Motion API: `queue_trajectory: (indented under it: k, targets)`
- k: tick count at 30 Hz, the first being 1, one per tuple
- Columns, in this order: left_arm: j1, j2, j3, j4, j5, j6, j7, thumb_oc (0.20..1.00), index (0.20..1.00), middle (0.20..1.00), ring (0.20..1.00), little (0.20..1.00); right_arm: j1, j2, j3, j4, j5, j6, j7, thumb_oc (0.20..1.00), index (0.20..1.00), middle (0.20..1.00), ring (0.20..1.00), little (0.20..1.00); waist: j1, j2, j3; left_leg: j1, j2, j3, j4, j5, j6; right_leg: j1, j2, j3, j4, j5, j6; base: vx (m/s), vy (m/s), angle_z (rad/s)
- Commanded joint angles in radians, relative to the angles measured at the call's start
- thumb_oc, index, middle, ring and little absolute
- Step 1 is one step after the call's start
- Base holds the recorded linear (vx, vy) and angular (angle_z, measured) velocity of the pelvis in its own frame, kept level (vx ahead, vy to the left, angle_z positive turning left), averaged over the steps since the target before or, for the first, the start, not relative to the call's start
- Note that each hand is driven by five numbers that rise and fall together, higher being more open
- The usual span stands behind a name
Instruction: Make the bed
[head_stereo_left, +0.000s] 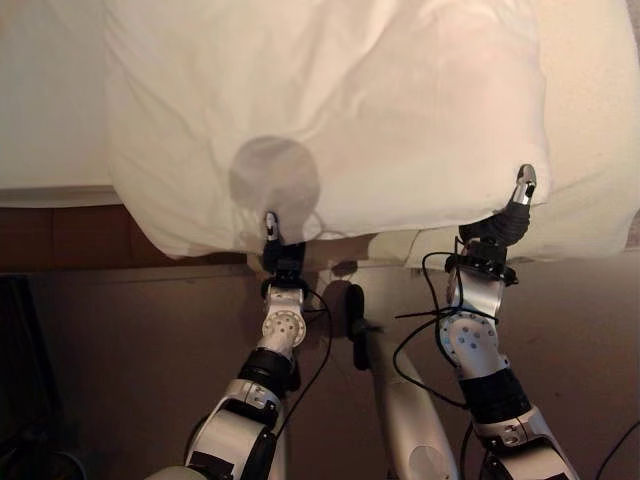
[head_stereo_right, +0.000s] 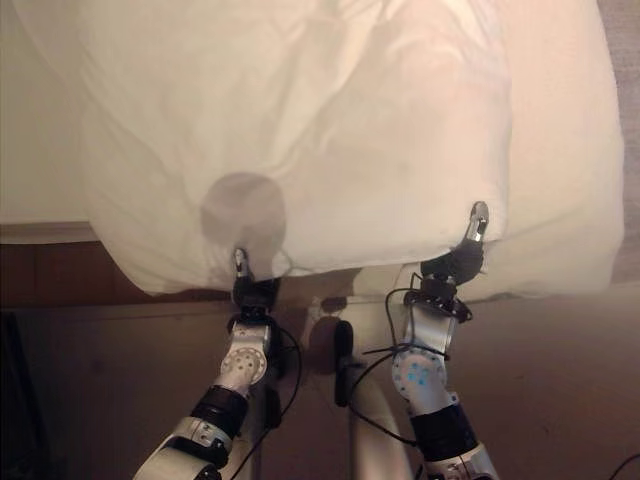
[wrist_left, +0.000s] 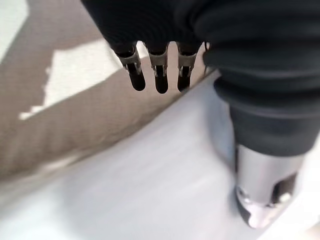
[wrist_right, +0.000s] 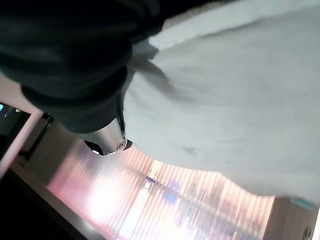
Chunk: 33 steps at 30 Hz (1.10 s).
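Note:
A large white pillow (head_stereo_left: 330, 110) hangs over the near edge of the bed (head_stereo_left: 50, 100), which has a pale sheet. My left hand (head_stereo_left: 272, 232) is open at the pillow's near edge at the lower left, thumb on top. In the left wrist view the fingers (wrist_left: 161, 80) are clear of the cloth (wrist_left: 150, 180) and the thumb (wrist_left: 262, 185) presses on it. My right hand (head_stereo_left: 520, 195) holds the near right corner. Its thumb (wrist_right: 107, 142) shows against the pillow (wrist_right: 225, 100), and its fingers are hidden beneath.
The brown wooden side of the bed frame (head_stereo_left: 60, 240) runs below the mattress on the left. Brownish floor (head_stereo_left: 130, 350) lies between me and the bed. A dark object (head_stereo_left: 20, 380) stands at the lower left.

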Motion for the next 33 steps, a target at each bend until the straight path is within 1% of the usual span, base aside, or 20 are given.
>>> queue_trajectory:
  k: [1, 2, 6, 7, 11, 12, 23, 24, 27, 28, 29, 31, 33]
  targets:
    - [-0.012, 0.06, 0.104, -0.031, 0.032, -0.119, 0.063, 1.0, 1.0, 1.0, 1.0, 1.0, 0.039, -0.001, -0.114, -0.122, -0.066, -0.092, 0.006, 0.2, 0.2, 0.2, 0.2, 0.2, 0.008, -0.042, -0.062, -0.063, -0.009, 0.01, 0.127, -0.144, 0.011, -0.005, -0.029, 0.017, -0.097, 0.062, 0.141, 0.0, 0.0, 0.0]
    - [-0.02, 0.073, 0.125, -0.039, 0.043, -0.137, 0.087, 1.0, 1.0, 1.0, 1.0, 1.0, 0.04, 0.002, -0.112, -0.113, -0.064, -0.091, -0.005, 0.2, 0.2, 0.2, 0.2, 0.2, 0.009, -0.041, -0.066, -0.063, -0.009, 0.01, 0.133, -0.148, 0.011, -0.004, -0.029, 0.018, -0.094, 0.06, 0.139, 0.0, 0.0, 0.0]
    - [-0.038, 0.088, 0.138, -0.052, 0.063, -0.152, 0.118, 1.0, 1.0, 1.0, 1.0, 1.0, 0.039, 0.004, -0.104, -0.1, -0.068, -0.084, -0.021, 0.2, 0.2, 0.2, 0.2, 0.2, 0.007, -0.041, -0.073, -0.067, -0.008, 0.011, 0.131, -0.146, 0.011, -0.008, -0.028, 0.017, -0.093, 0.06, 0.138, 0.0, 0.0, 0.0]
    - [-0.047, 0.099, 0.141, -0.059, 0.085, -0.164, 0.134, 1.0, 1.0, 1.0, 1.0, 1.0, 0.037, 0.005, -0.102, -0.094, -0.07, -0.086, -0.029, 0.2, 0.2, 0.2, 0.2, 0.2, 0.007, -0.039, -0.074, -0.069, -0.009, 0.011, 0.133, -0.145, 0.01, -0.01, -0.028, 0.017, -0.091, 0.059, 0.138, 0.0, 0.0, 0.0]
    - [-0.049, 0.104, 0.143, -0.083, 0.11, -0.175, 0.162, 1.0, 1.0, 1.0, 1.0, 1.0, 0.034, 0.004, -0.098, -0.091, -0.08, -0.081, -0.042, 0.2, 0.2, 0.2, 0.2, 0.2, 0.008, -0.036, -0.077, -0.068, -0.01, 0.01, 0.13, -0.144, 0.01, -0.009, -0.027, 0.018, -0.091, 0.06, 0.138, 0.0, 0.0, 0.0]
    - [-0.051, 0.106, 0.146, -0.093, 0.123, -0.182, 0.172, 0.2, 0.2, 0.2, 0.2, 0.2, 0.033, 0.004, -0.096, -0.089, -0.082, -0.083, -0.047, 0.2, 0.2, 0.2, 0.2, 0.2, 0.009, -0.034, -0.078, -0.067, -0.011, 0.009, 0.129, -0.143, 0.01, -0.009, -0.028, 0.018, -0.09, 0.06, 0.138, 0.0, 0.0, 0.0]
    - [0.003, 0.124, 0.163, -0.198, 0.18, -0.189, 0.196, 0.2, 0.2, 0.2, 0.2, 0.2, 0.064, -0.01, -0.089, -0.107, -0.087, -0.067, -0.052, 0.2, 0.2, 0.2, 0.2, 0.2, 0.016, -0.018, -0.081, -0.046, -0.015, 0.001, 0.112, -0.132, 0.008, 0.01, -0.026, 0.02, -0.092, 0.057, 0.135, 0.0, -0.003, 0.0]
    - [0.018, 0.126, 0.169, -0.22, 0.182, -0.19, 0.192, 0.2, 0.2, 0.2, 0.2, 0.2, 0.07, -0.015, -0.089, -0.109, -0.088, -0.061, -0.052, 0.2, 0.2, 0.2, 0.2, 0.2, 0.019, -0.015, -0.079, -0.043, -0.016, 0.0, 0.112, -0.131, 0.008, 0.013, -0.026, 0.02, -0.091, 0.055, 0.135, 0.03, -0.057, -0.03]
    - [0.12, 0.136, 0.193, -0.319, 0.212, -0.191, 0.188, 0.2, 0.2, 0.2, 0.2, 0.2, 0.109, -0.048, -0.096, -0.113, -0.14, -0.004, -0.063, 0.2, 0.2, 0.2, 0.2, 0.2, 0.03, 0.003, -0.079, 0.008, -0.02, -0.01, 0.102, -0.137, 0.008, 0.059, -0.02, 0.02, -0.084, 0.033, 0.13, 0.05, -0.082, -0.04]
    - [0.143, 0.139, 0.202, -0.338, 0.215, -0.194, 0.182, 0.2, 0.2, 0.2, 0.2, 0.2, 0.118, -0.06, -0.1, -0.1, -0.162, 0.009, -0.071, 0.2, 0.2, 0.2, 0.2, 0.2, 0.033, 0.007, -0.084, 0.015, -0.021, -0.011, 0.1, -0.13, 0.005, 0.075, -0.02, 0.02, -0.09, 0.033, 0.128, 0.04, -0.054, 0.0]
    - [0.148, 0.137, 0.202, -0.341, 0.216, -0.193, 0.183, 0.2, 0.2, 0.2, 0.2, 0.2, 0.12, -0.061, -0.099, -0.102, -0.166, 0.01, -0.074, 0.2, 0.2, 0.2, 0.2, 0.2, 0.031, 0.009, -0.082, 0.021, -0.022, -0.014, 0.097, -0.129, 0.004, 0.082, -0.02, 0.017, -0.095, 0.034, 0.128, 0.04, -0.069, 0.05]
    - [0.209, 0.131, 0.206, -0.401, 0.233, -0.187, 0.174, 0.2, 0.2, 0.2, 0.2, 0.2, 0.15, -0.073, -0.114, -0.072, -0.177, 0.027, -0.085, 0.2, 0.2, 0.2, 0.2, 0.2, 0.046, 0.016, -0.072, 0.044, -0.027, -0.015, 0.135, -0.122, -0.019, 0.143, -0.039, 0.003, -0.11, 0.022, 0.125, 0.04, -0.055, 0.09]
    - [0.238, 0.115, 0.223, -0.445, 0.244, -0.196, 0.167, 0.2, 0.2, 0.2, 0.2, 0.2, 0.153, -0.085, -0.129, -0.052, -0.202, 0.044, -0.087, 0.2, 0.2, 0.2, 0.2, 0.2, 0.066, 0.01, -0.062, 0.047, -0.027, -0.043, 0.199, -0.113, -0.049, 0.17, -0.049, -0.004, -0.11, 0.016, 0.119, 0.01, 0.007, 0.17]
